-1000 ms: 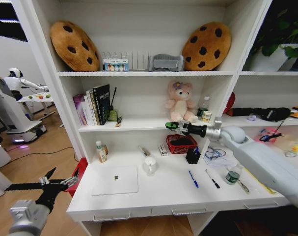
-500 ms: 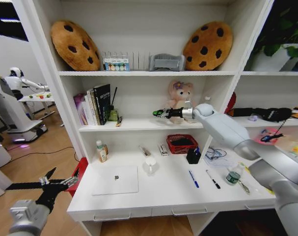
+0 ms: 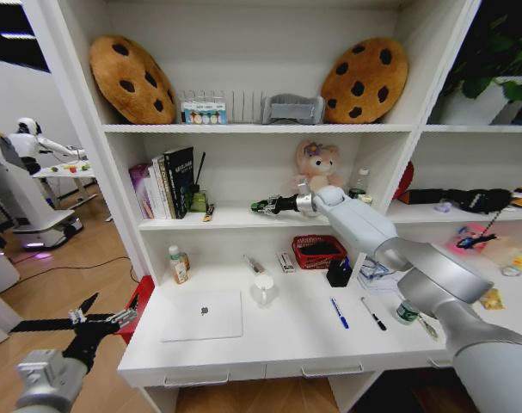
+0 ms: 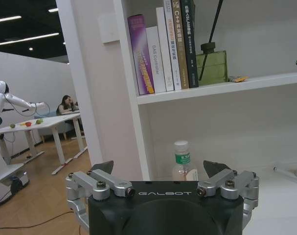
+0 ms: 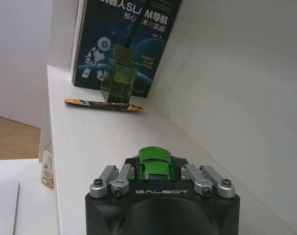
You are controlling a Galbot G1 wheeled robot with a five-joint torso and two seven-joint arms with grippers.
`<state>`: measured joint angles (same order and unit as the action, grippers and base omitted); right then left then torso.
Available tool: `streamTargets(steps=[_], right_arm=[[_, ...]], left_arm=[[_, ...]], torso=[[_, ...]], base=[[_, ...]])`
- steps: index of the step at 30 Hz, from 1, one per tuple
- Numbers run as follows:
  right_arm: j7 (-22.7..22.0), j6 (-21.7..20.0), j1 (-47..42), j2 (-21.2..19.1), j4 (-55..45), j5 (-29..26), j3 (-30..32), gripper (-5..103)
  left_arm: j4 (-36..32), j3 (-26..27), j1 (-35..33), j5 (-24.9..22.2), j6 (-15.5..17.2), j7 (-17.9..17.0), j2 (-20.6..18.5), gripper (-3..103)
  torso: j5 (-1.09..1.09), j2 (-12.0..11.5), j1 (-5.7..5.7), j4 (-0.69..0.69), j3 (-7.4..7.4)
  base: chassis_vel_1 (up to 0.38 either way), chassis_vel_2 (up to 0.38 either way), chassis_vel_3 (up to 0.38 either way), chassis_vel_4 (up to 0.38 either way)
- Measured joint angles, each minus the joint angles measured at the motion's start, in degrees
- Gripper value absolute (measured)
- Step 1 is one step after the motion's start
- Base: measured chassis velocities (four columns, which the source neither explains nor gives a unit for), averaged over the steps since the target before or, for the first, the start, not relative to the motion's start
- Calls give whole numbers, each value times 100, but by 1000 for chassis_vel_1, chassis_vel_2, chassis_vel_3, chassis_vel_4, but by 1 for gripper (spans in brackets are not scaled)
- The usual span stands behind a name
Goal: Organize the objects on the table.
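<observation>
Head view shows you the right gripper [image 3: 262, 206] reaching over the middle shelf [image 3: 243, 219], left of the plush bear [image 3: 316, 172] and right of the books [image 3: 164, 182]. In the right wrist view, that gripper [image 5: 158, 169] is pinching a small green toy car [image 5: 156, 164], held just above the shelf surface [image 5: 94, 142]; ahead of it stand a green glass bottle [image 5: 119, 81], an orange-edged strip [image 5: 103, 105] lying flat, and a dark robot book [image 5: 124, 39]. Your left gripper [image 3: 76, 325] hangs low beyond the bench's left end, over the wooden floor, with its fingers spread wide; the left wrist view has it [image 4: 160, 181] facing the shelf's side panel and a white-capped bottle [image 4: 182, 161]. On the bench [image 3: 286, 344] you have the laptop [image 3: 202, 315], a white cup [image 3: 262, 291], the blue pen [image 3: 339, 313], the black pen [image 3: 372, 314] and a second bottle [image 3: 407, 310], all apart from both grippers.
</observation>
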<state>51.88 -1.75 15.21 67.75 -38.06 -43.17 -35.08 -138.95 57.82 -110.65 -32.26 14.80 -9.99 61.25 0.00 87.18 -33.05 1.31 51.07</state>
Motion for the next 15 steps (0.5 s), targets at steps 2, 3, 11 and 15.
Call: streamTargets(steps=[2, 3, 11, 15], right_arm=[[-19, 50, -25, 11, 55, -20, 4, 35], [-19, 50, -25, 11, 55, -20, 4, 35], [-88, 272, -134, 78, 203, -47, 9, 35], [-115, 328, -160, 96, 214, -39, 12, 35]], left_arm=[[0, 0, 0, 0, 0, 0, 0, 100], [0, 0, 0, 0, 0, 0, 0, 100], [0, 0, 0, 0, 0, 0, 0, 100], [0, 0, 0, 0, 0, 0, 0, 100]], torso=[[0, 0, 0, 1, 0], [0, 0, 0, 1, 0], [0, 1, 1, 1, -1], [0, 1, 1, 1, -1]], base=[[0, 0, 0, 0], [0, 0, 0, 0], [0, 0, 0, 0], [0, 0, 0, 0]])
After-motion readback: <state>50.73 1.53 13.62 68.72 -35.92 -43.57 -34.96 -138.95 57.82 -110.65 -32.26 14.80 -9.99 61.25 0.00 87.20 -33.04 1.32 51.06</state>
